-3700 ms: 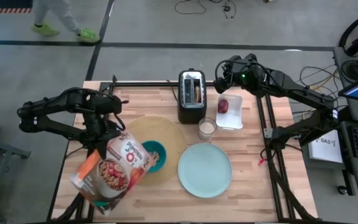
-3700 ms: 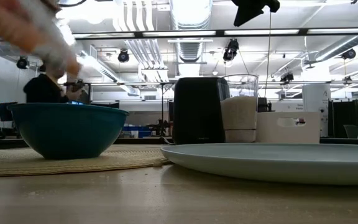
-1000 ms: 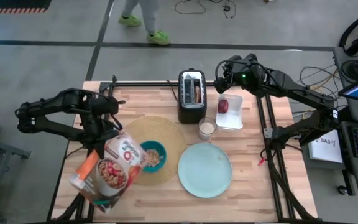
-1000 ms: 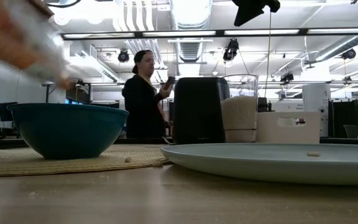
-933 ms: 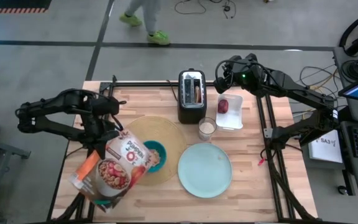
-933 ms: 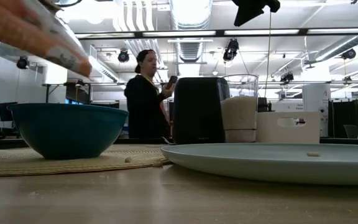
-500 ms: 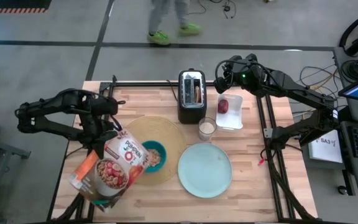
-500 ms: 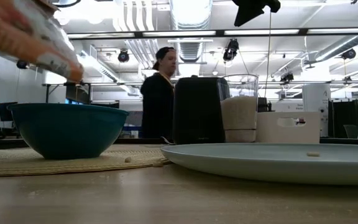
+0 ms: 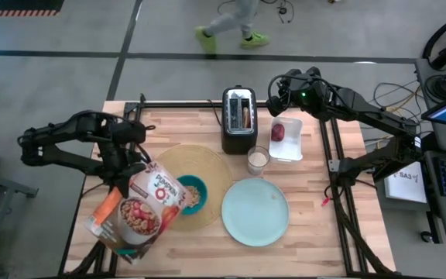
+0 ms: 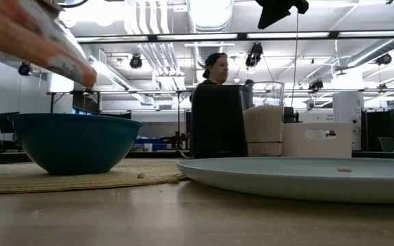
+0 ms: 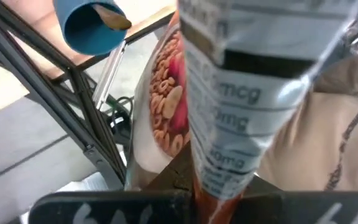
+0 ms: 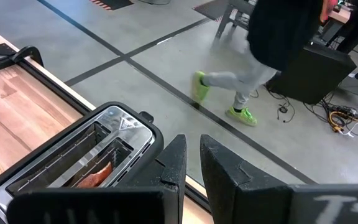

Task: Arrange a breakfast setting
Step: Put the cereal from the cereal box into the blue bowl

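One teal bowl (image 9: pixel 191 194) I saw held cereal on tan placemat (image 9: pixel 207 167) | left gripper (image 9: pixel 122 184) clamped tilted cereal bag (image 9: pixel 138 213) | right gripper (image 9: pixel 273 101) nearly closed, empty.

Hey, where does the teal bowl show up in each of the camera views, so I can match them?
High view: the teal bowl sits on the round tan placemat, partly under the cereal bag.
Low view: at the left, on the placemat.
Left wrist view: near an upper corner, beyond the bag.
Right wrist view: not in it.
Shared landmark: the black toaster, in the high, low and right wrist views.
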You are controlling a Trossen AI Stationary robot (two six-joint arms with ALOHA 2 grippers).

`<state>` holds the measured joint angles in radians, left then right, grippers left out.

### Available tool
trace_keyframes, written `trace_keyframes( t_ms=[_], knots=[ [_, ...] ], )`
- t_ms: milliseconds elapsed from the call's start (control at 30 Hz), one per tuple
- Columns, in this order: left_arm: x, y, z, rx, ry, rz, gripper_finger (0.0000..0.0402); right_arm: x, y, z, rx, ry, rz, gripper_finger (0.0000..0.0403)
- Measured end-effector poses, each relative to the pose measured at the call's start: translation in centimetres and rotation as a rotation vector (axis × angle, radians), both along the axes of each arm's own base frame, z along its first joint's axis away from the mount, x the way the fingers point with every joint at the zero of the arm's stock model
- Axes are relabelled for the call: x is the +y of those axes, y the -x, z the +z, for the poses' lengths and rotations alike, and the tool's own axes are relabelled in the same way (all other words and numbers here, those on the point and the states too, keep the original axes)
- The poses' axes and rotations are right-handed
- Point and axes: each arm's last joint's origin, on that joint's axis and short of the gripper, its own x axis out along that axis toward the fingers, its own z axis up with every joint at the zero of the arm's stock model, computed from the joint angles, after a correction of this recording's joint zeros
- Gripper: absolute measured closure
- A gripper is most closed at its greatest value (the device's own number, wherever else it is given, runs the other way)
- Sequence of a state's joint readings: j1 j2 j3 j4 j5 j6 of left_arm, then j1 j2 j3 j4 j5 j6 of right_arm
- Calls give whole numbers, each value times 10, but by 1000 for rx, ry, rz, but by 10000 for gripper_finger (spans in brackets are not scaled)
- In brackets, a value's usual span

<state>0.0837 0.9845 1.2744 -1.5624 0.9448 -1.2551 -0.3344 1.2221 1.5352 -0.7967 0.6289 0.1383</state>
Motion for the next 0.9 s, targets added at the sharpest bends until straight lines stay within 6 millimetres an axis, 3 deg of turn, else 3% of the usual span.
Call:
trace_keyframes(
  t_ms=[900],
  knots=[
    [-1, 6, -10, 57, -18, 31, 402, 0, 1, -1, 22, 1, 5, 364]
  ],
)
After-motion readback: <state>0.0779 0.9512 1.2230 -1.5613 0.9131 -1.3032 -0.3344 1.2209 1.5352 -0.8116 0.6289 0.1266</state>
